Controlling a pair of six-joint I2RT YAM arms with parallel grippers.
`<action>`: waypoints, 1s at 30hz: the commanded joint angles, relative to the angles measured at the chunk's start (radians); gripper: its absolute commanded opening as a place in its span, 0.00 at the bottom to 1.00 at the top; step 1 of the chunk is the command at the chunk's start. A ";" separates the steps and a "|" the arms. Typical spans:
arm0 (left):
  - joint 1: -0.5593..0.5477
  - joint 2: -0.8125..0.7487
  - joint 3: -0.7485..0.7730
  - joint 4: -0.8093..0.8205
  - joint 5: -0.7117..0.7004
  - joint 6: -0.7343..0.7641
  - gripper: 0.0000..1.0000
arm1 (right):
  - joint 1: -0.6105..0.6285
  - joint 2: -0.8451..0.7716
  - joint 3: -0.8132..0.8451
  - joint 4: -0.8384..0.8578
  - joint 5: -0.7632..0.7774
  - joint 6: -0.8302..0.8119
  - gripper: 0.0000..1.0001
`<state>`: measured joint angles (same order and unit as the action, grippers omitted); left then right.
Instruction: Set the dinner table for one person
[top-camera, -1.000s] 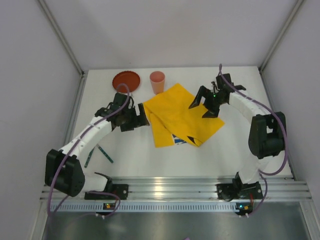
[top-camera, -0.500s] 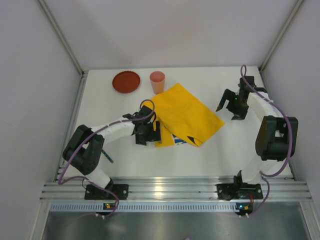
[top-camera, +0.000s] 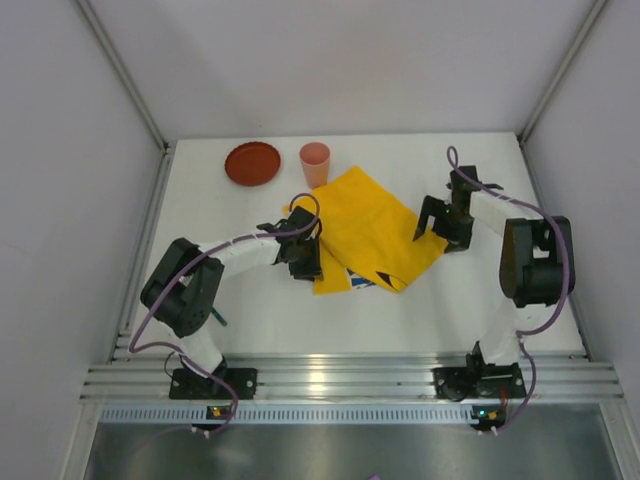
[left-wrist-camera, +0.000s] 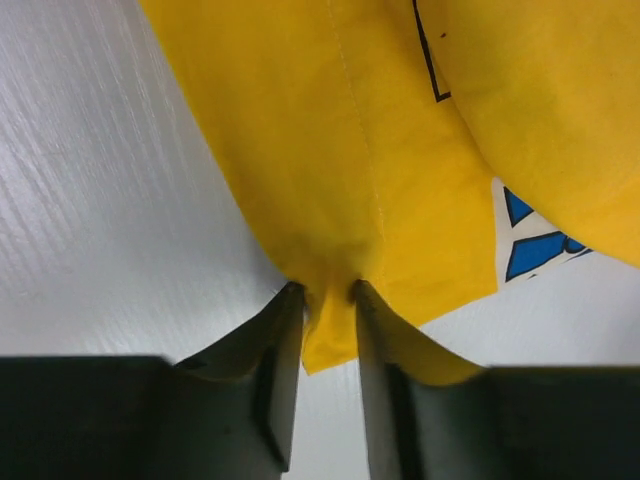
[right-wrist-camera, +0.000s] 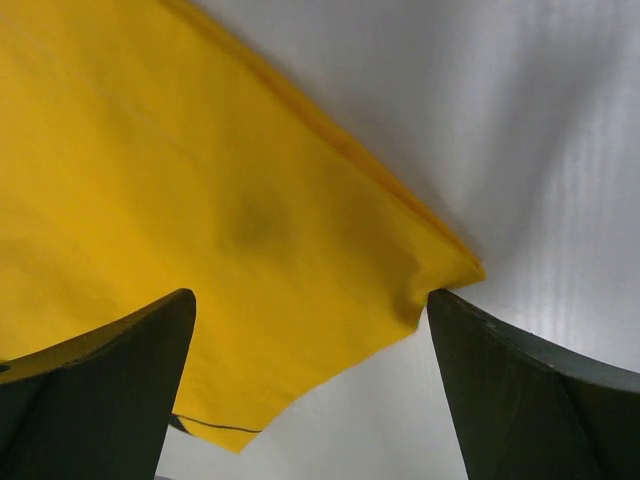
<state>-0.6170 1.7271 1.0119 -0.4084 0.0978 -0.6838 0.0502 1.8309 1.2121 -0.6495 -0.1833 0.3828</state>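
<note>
A yellow cloth with a blue print lies folded over in the middle of the white dinner table. My left gripper is at the cloth's near left edge. In the left wrist view that gripper is shut on a pinched fold of the cloth. My right gripper is at the cloth's right corner. Its jaws stand wide open, with the cloth's corner lying between them, not gripped.
A red-brown plate and a pink cup stand at the far left of the table, behind the cloth. A thin dark green item peeks out beside the left arm. Silver rails edge the table.
My left gripper moved right onto the cloth's near left edge and closed on a fold. My right gripper swung out to the right, then came back to the cloth's right corner, still open.
</note>
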 joint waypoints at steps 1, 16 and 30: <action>-0.009 0.031 -0.006 0.026 0.023 0.007 0.27 | 0.083 0.016 -0.014 0.070 -0.042 -0.015 1.00; -0.007 -0.032 -0.045 -0.017 -0.033 0.012 0.00 | 0.126 0.050 0.023 0.105 -0.007 0.013 0.07; 0.164 -0.394 -0.171 -0.355 -0.289 0.004 0.00 | -0.093 -0.154 -0.199 -0.065 0.229 0.088 0.00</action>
<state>-0.4820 1.4338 0.8585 -0.6262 -0.0971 -0.6834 -0.0055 1.7481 1.0740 -0.6342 -0.0700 0.4538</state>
